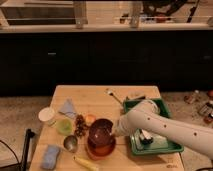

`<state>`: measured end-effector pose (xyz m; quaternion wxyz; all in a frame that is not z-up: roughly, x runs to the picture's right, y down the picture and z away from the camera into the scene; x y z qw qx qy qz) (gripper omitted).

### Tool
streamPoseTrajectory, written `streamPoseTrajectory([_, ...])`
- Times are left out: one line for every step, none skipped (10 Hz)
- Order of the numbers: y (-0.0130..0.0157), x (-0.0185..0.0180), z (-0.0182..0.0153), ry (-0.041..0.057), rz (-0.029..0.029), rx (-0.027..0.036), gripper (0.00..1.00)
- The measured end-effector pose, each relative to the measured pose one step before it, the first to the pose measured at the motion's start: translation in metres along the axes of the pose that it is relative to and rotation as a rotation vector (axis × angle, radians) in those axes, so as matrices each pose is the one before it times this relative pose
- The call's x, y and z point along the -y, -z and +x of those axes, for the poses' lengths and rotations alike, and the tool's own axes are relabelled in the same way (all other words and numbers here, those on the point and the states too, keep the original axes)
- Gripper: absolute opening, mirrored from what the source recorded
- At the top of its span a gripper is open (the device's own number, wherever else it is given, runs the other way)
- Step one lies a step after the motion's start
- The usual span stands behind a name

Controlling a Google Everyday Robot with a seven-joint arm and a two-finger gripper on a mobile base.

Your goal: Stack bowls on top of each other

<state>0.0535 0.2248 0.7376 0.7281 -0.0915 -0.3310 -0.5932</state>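
Note:
A dark red bowl sits in or just above an orange bowl at the front middle of the wooden table. My gripper is at the right rim of the dark red bowl, at the end of the white arm that reaches in from the right. A small green bowl and a white bowl stand to the left. Whether the dark red bowl rests fully on the orange one is hidden.
A green tray with items lies on the right under the arm. A blue cloth, a pine cone, a metal cup, a blue sponge, a banana and a spoon lie around the bowls.

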Motion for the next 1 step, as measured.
streamPoseTrajectory([-0.00178,0.0018,-0.00164,0.01884,0.00333,0.01931,0.0])
